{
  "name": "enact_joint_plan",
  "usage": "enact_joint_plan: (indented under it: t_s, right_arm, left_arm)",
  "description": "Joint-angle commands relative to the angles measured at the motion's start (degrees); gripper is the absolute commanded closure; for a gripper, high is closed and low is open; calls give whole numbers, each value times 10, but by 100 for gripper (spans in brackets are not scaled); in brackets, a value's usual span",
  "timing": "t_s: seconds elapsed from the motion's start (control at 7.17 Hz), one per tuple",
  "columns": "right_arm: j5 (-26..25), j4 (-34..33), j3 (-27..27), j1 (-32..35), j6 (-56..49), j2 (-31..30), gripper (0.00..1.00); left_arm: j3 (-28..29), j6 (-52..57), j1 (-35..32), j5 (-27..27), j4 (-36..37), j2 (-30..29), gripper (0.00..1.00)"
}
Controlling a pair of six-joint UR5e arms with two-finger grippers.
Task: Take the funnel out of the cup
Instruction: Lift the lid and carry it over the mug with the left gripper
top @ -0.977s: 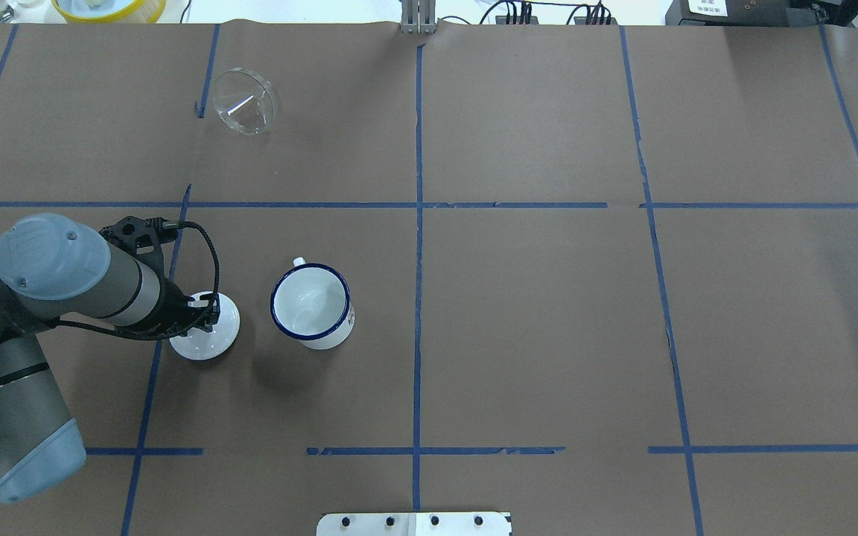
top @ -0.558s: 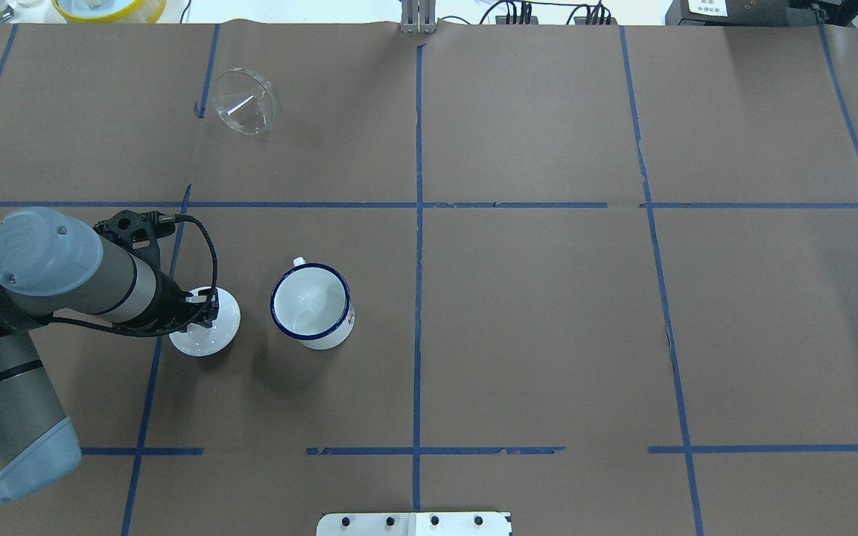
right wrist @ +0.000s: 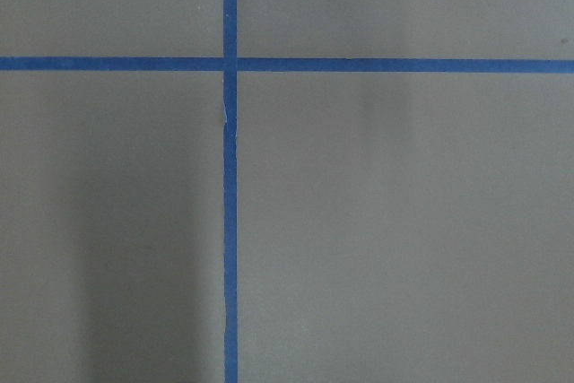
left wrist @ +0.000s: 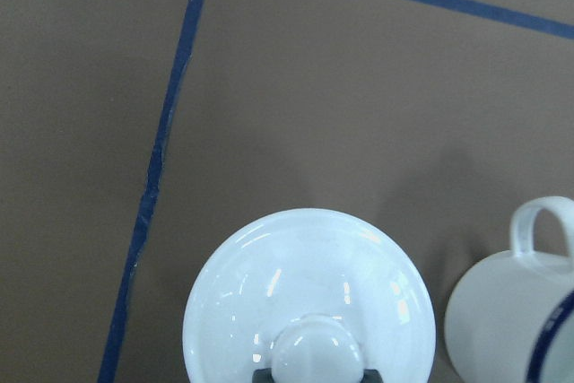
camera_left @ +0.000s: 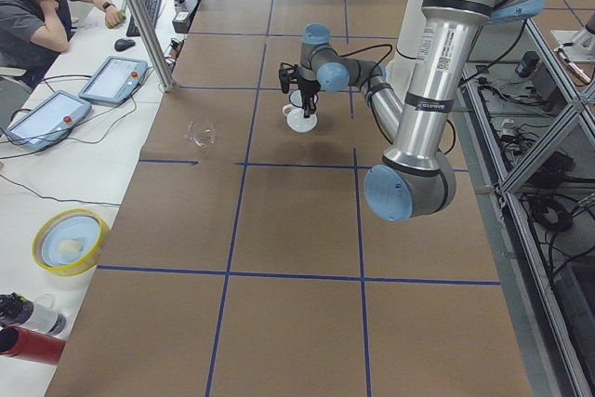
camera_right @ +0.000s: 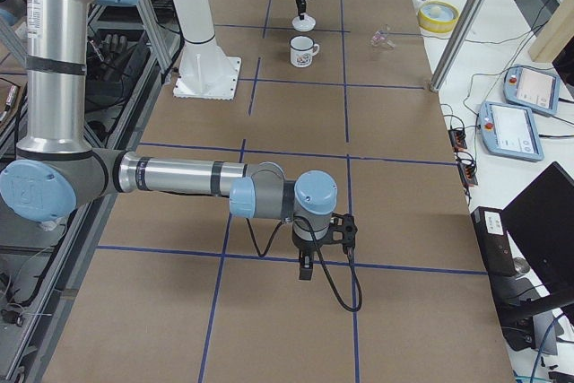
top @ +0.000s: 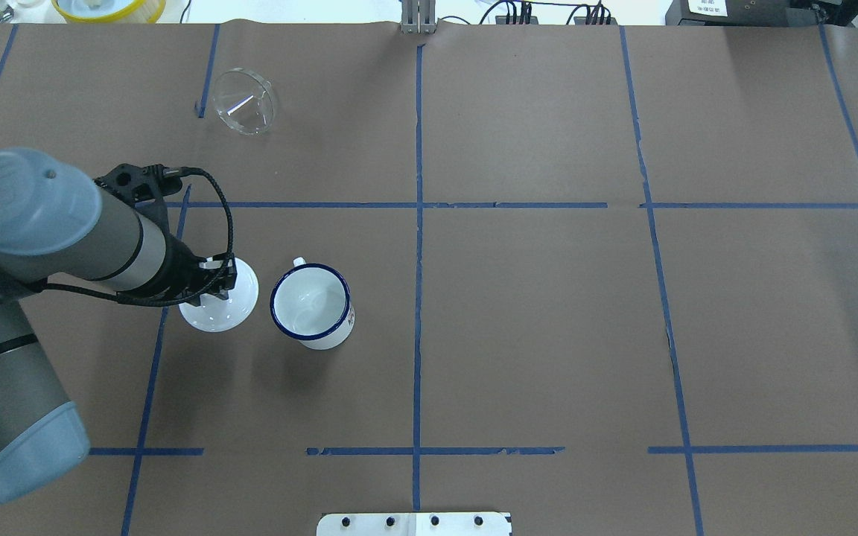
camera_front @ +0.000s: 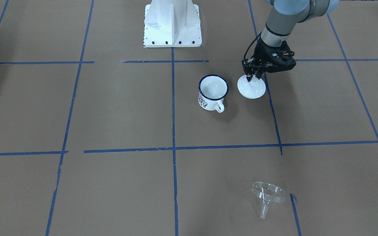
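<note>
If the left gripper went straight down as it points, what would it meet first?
The left gripper holds the white round knobbed lid; beneath that, only the brown paper-covered table, probably. Lid height unclear.

The lid (left wrist: 309, 284) at the left gripper (camera_front: 253, 78) is getting cut off by the wrist view's bottom edge, the cup (left wrist: 502, 329) beside it by the right edge; the right gripper (camera_right: 306, 268) is showing too small to judge.

White cup (camera_front: 212, 93) (dark blue rim), clear funnel (camera_front: 268, 194), white lid (camera_front: 252, 89).
</note>
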Motion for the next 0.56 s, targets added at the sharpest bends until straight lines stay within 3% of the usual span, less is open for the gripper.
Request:
enact_joint_plan:
  t_s: [0.0, 0.28, 0.42]
  right_arm:
    - [0, 0, 0, 0, 0, 0, 0]
    - [0, 0, 0, 0, 0, 0, 0]
    - [0, 0, 0, 0, 0, 0, 0]
  left_arm:
    - [12, -31, 2, -1, 144, -144, 100]
    - [98, -53, 3, -1, 142, -199, 100]
    - [109, -53, 4, -1, 135, -196, 100]
